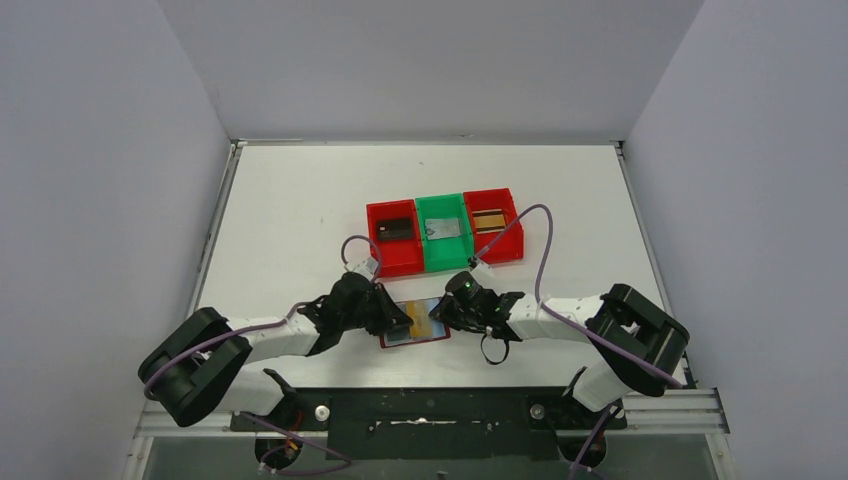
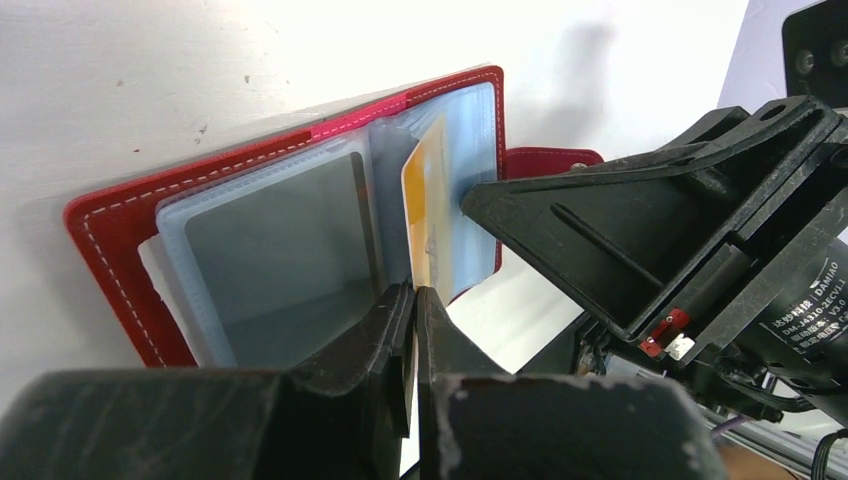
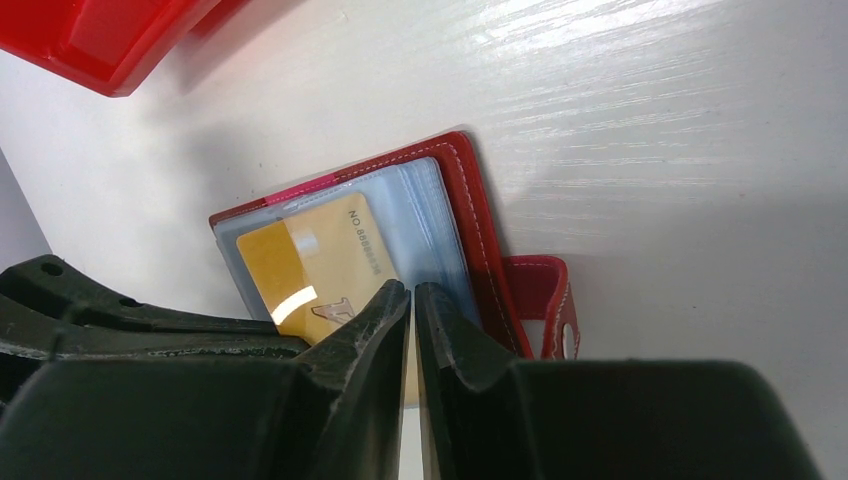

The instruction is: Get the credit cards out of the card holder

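Card holder lies open on the desk, between both arms. Your left fingers are clamped on the lower edge of the gold card, which tilts up from its sleeve, likely ready for pulling. Your right fingers sit nearly together at the right-hand sleeves, apparently pinning the holder; whether they pinch a leaf is unclear.

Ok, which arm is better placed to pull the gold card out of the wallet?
Left. The left gripper is shut on the gold card, in line to draw it out. The right gripper pinches the sleeves of the wallet, apparently steadying it.
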Tool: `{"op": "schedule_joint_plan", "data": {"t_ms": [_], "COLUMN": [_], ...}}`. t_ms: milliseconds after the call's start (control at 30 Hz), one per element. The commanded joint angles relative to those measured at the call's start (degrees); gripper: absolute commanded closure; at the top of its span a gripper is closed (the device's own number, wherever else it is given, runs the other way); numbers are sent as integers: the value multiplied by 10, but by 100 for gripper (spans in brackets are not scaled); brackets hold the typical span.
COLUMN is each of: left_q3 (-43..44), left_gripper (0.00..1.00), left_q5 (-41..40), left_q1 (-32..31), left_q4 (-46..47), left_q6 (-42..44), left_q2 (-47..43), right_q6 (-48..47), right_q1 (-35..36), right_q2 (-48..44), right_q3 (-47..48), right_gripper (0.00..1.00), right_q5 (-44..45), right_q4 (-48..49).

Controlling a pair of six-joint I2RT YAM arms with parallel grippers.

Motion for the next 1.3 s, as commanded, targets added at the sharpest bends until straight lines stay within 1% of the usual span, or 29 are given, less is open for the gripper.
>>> {"op": "schedule_joint_plan", "data": {"t_ms": [0,133,300,333,367,433,533,700,800,933,1000,1033,1100,1200,1267], "left_q3": [-2,-10,-18,-19,-19,-21,-26,-28,-31,-35,-32,-28,-20,-1,15], "left_gripper": [90,80,80,82,87,100,100,100,100,100,100,100,100,100,100], "left_q5": [14,20,29,30,31,30,10,-32,-38,-38,-33,-32,-29,-28,-34], "left_q1": [1,1,1,1,1,1,2,10,21,33,39,44,50,57,59], "left_q4": [52,98,136,140,144,141,105,-9,-66,-110,-127,-137,-155,-177,-199], "left_q6": [3,-17,-30,-31,-30,-30,-27,5,20,31,42,47,54,66,78], "left_q2": [4,19,46,51,53,51,23,-51,-98,-164,-192,-205,-232,-265,-282], "right_q6": [-15,-17,-15,-16,-16,-16,-13,-20,-26,-36,-49,-58,-88,-132,-160], "right_q1": [-4,-4,-5,-5,-5,-5,-5,-6,-7,-8,-3,-2,-5,-4,-7], "right_q2": [28,36,34,34,33,31,17,5,9,1,-22,-41,-80,-132,-159], "right_q3": [-17,-12,-17,-16,-16,-13,-13,-3,11,22,22,18,12,32,45], "right_gripper": [88,88,88,88,88,88,88,87,87,87,84,82,74,59,53], "right_q5": [30,27,26,26,26,31,42,59,62,65,74,74,57,63,69], "right_q4": [-103,-105,-101,-102,-103,-110,-118,-132,-142,-139,-124,-105,-55,-49,-51]}}
